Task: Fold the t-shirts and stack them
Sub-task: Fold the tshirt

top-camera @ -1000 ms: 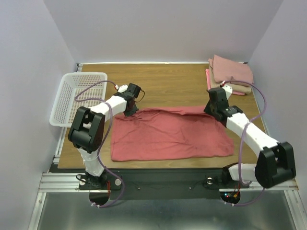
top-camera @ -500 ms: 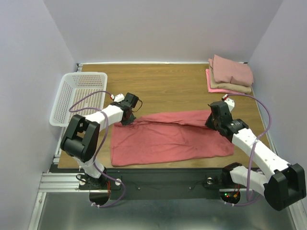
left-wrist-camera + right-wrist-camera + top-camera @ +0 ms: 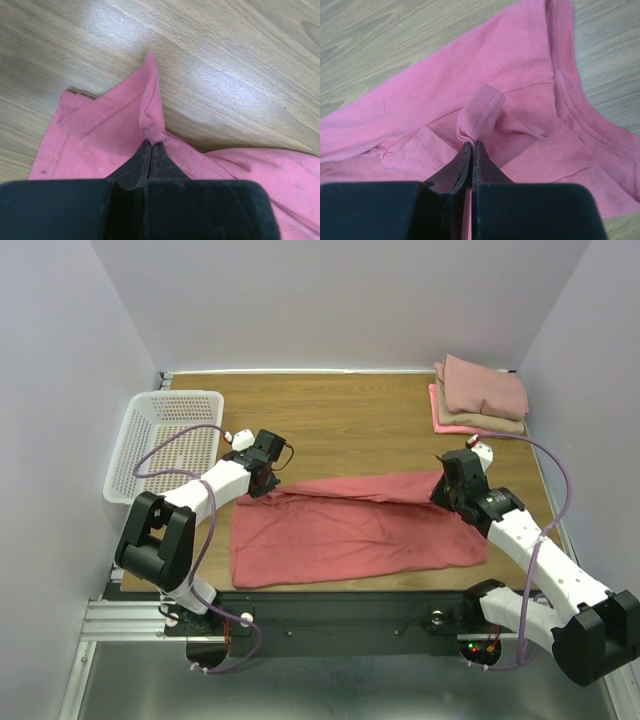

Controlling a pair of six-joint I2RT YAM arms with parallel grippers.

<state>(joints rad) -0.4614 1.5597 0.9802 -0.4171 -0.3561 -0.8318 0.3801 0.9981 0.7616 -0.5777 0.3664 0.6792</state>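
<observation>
Pinching small folds on the far edge of the limp, light coral-red t-shirt (image 3: 350,535), left gripper (image 3: 151,144) and right gripper (image 3: 471,144) are both clamped tight, good spots imo.

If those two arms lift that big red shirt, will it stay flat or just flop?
Probably flop: the red shirt bunches into a soft fold where the left gripper pinches it, and likewise at the right gripper. It would likely sag between the two grips, since its far edge lies in loose wrinkles. It seems light: thin fingertip pinches hold it.
</observation>
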